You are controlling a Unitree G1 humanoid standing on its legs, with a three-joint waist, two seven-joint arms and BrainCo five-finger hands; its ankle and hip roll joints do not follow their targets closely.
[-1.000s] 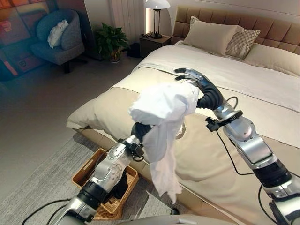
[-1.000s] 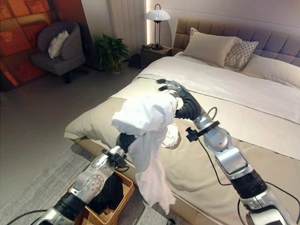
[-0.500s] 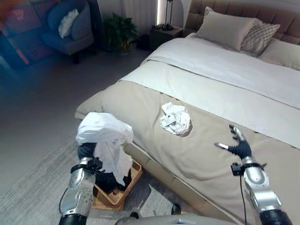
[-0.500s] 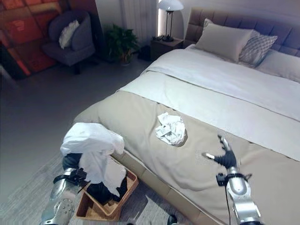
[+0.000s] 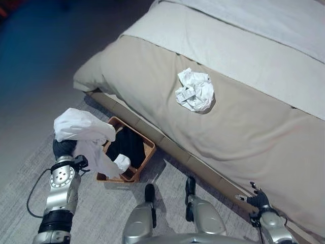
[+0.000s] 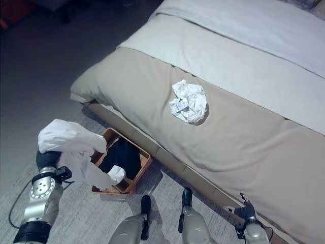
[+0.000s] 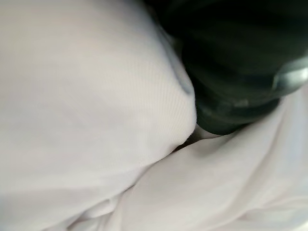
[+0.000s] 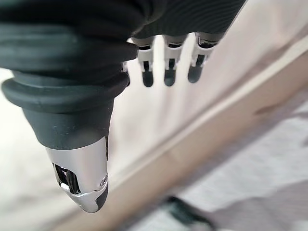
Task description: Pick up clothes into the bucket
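A white garment (image 5: 81, 127) lies draped over my left hand (image 5: 64, 148), just left of the brown wicker basket (image 5: 148, 151) on the rug. The garment's lower end (image 5: 121, 162) hangs into the basket, onto dark clothes (image 5: 126, 145). In the left wrist view, white cloth (image 7: 86, 110) covers the hand beside its dark cover (image 7: 231, 62). A second, crumpled white garment (image 5: 195, 91) lies on the beige bedspread. My right hand (image 5: 256, 199) is low at the bed's near edge, open, its fingers (image 8: 166, 72) straight and holding nothing.
The bed (image 5: 254, 127) fills the right and far side, its wooden base (image 5: 172, 152) running right behind the basket. The basket stands on a grey rug (image 5: 101, 213), with darker floor (image 5: 30, 76) to the left.
The view has tilted down. My left arm has lowered the white garment until its end reaches into the basket. My right hand has dropped from over the bed to its near edge.
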